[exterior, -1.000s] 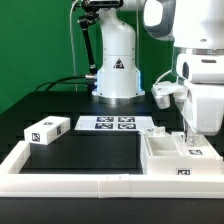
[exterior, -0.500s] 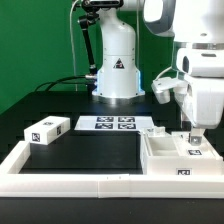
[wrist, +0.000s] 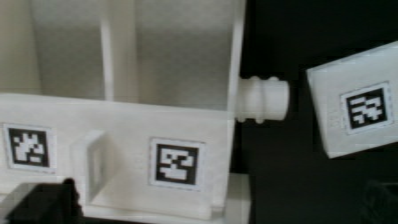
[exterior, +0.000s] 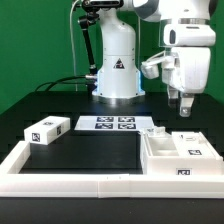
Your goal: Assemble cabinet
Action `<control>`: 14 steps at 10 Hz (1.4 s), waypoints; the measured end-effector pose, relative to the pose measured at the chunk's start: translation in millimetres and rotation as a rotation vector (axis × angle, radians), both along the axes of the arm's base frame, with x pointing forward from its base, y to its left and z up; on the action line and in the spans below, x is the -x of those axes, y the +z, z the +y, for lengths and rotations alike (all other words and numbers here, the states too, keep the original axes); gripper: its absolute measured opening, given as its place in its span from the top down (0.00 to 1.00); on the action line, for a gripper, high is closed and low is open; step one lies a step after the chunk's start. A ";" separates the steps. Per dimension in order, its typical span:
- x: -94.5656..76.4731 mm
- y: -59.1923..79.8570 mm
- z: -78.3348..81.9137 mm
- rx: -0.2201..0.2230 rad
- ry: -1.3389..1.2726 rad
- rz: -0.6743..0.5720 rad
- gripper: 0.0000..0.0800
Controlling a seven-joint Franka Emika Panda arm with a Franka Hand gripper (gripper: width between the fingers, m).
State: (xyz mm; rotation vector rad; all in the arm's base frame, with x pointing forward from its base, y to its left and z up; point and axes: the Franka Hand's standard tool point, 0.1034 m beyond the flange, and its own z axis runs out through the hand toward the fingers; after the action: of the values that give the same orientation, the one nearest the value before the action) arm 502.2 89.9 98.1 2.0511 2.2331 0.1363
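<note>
The cabinet [exterior: 160,168] sits on the black worktop [exterior: 90,155] at the exterior view's right, hard against the front rail [exterior: 70,183]. It looks only partly built. Its top is open, and the wrist view shows bare inner walls in the cabinet [wrist: 107,90], with a round peg [wrist: 267,97] sticking out from one side. A tagged panel [wrist: 365,105] lies just beside that peg, with a dark gap between them, so it seems not yet joined. A tagged block [exterior: 47,128] lies well apart at the exterior view's left, probably a part still to be fetched and fitted. By that reading, most of the joining is still to do.

The claw [exterior: 183,104] hangs above the cabinet, clear of it, with nothing seen in it. It is wide open. Two dark fingers show at the edges of the wrist view.

The count is one arm with one claw, one cabinet, one loose block, one nearby panel and one peg in sight. There is one marker board [exterior: 113,124] bearing four tags. The wrist view shows two tags on the cabinet's near face and one on the panel.
</note>
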 end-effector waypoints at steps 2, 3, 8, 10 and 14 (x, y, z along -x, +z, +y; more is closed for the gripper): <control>27.1 -16.8 -6.5 -0.011 -0.035 0.026 0.00; 31.3 -21.4 -6.2 -0.012 -0.068 0.042 0.00; 30.8 -22.4 -8.7 -0.005 0.035 0.031 0.00; 36.0 -28.0 -9.3 0.006 0.198 0.011 0.00; 52.9 -36.4 -1.7 0.005 0.204 0.019 0.00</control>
State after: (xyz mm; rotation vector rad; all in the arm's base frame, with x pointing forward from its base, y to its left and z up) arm 449.3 88.2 61.7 1.8248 2.4471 0.1283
